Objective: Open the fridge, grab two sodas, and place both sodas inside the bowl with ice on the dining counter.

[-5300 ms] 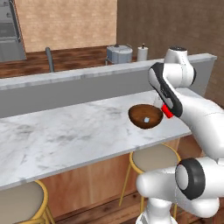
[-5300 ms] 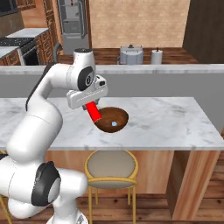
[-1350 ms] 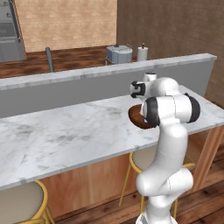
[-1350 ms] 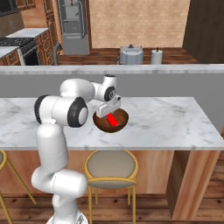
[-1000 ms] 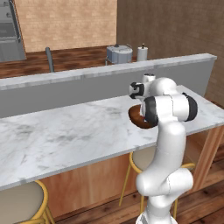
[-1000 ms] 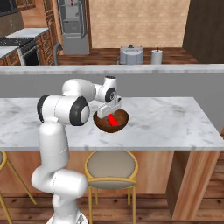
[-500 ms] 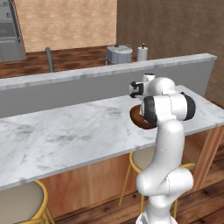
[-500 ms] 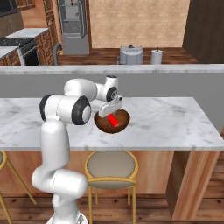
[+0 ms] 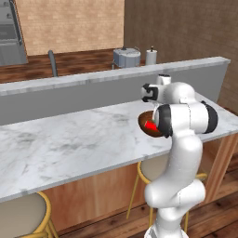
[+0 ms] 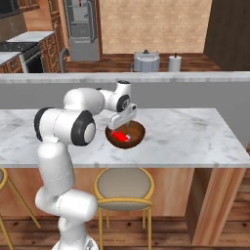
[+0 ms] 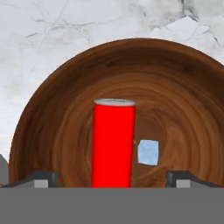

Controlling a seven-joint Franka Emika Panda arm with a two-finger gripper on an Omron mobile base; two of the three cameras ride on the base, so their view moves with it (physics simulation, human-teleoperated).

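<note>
Your gripper (image 11: 112, 177) stands with its jaws spread wide over the wooden bowl (image 11: 183, 100), and nothing is between them: in the hand view the two dark fingertips (image 11: 43, 178) sit far out to either side of the red soda can (image 11: 113, 144), clear of it. The can lies on its side inside the bowl, silver top pointing away from the camera, with the small pale ice cube (image 11: 148, 152) just beside it (they look nearly touching, but you cannot be sure of contact).

From the right base view you can see the gripper (image 10: 123, 126) hanging right above the bowl (image 10: 136, 134), the can (image 10: 120, 136) showing as a red streak inside. The bowl rests on the marble dining counter (image 10: 185, 132). In the left base view the arm hides most of the bowl (image 9: 145, 123). The fridge (image 10: 82, 29) stands far back across the kitchen.
</note>
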